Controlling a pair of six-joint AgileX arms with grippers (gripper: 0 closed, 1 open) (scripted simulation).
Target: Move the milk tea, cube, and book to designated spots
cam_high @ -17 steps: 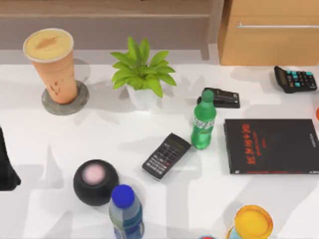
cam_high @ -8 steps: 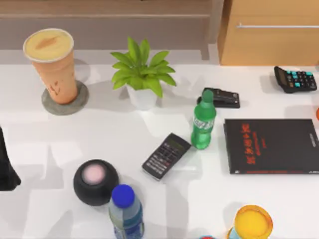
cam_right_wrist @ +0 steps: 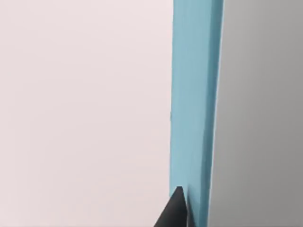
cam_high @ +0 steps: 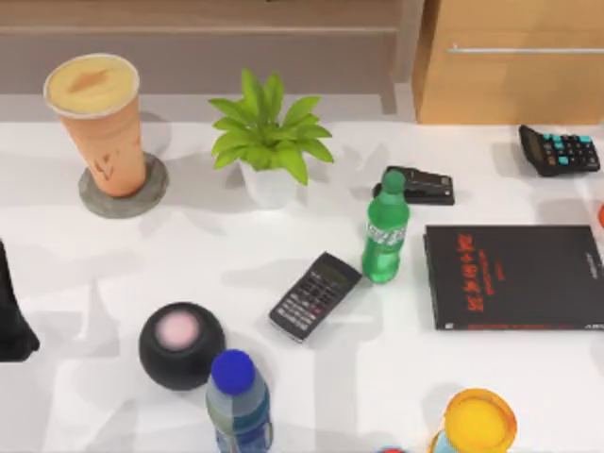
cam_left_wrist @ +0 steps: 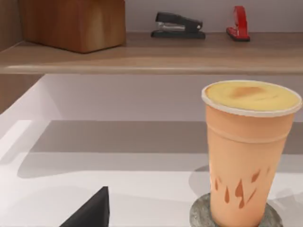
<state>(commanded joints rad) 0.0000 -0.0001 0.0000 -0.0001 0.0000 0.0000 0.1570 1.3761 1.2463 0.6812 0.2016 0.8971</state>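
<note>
The milk tea [cam_high: 97,123], a tall orange cup with a creamy top, stands on a grey round coaster [cam_high: 123,200] at the table's back left. In the left wrist view the milk tea [cam_left_wrist: 248,151] is upright a short way ahead, with a dark tip of my left gripper [cam_left_wrist: 90,213] low and apart from it. My left arm [cam_high: 11,321] is at the table's left edge. In the right wrist view, the light-blue book [cam_right_wrist: 194,109] runs as a narrow upright band, and a dark tip of my right gripper [cam_right_wrist: 176,208] lies against it. The cube is out of view.
A potted plant [cam_high: 269,142], green bottle [cam_high: 385,236], dark calculator [cam_high: 314,294], black speaker [cam_high: 181,344] and blue-capped bottle [cam_high: 238,401] crowd the middle. At the right are a thin black book [cam_high: 514,276], a calculator [cam_high: 559,149], a black stapler [cam_high: 420,184] and a yellow-capped container [cam_high: 479,423].
</note>
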